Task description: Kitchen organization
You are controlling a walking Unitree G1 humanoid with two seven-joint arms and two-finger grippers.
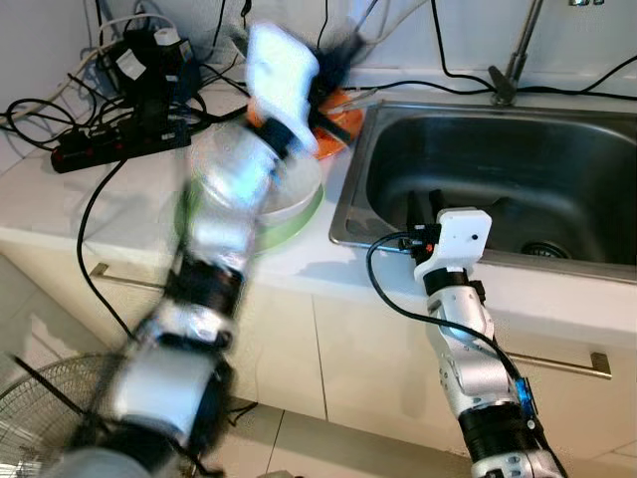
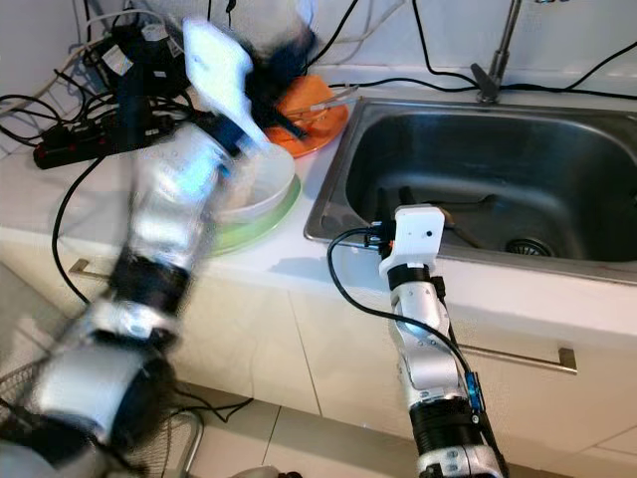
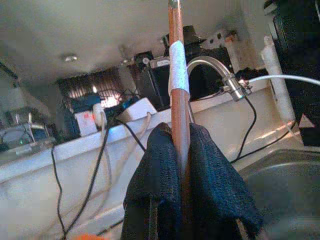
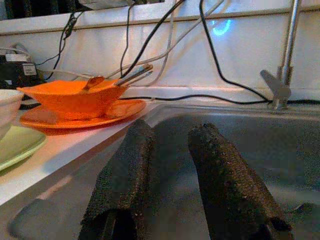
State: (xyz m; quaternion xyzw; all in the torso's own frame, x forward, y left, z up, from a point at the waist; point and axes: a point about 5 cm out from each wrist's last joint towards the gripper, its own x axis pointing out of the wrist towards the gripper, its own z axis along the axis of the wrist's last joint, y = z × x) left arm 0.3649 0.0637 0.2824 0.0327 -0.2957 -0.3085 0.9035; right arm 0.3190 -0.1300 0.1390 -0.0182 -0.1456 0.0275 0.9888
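Left claw (image 3: 181, 150) is clenched on a thin brown stick (image 3: 176, 70), lifted above the orange bowl (image 4: 75, 97) for sorting, while the right claw (image 4: 170, 165) hangs released just over the sink (image 1: 557, 149) rim.

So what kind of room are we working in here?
A home kitchen, most likely: a steel sink with a tap set in a white counter, and an orange bowl holding utensils.

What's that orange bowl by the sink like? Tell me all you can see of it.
The orange bowl looks like glossy plastic, with angular, flared sides. It sits upright on a matching orange plate on the white countertop, just beside the steel sink. Several utensil handles lean out over its rim. A pale green plate lies nearby.
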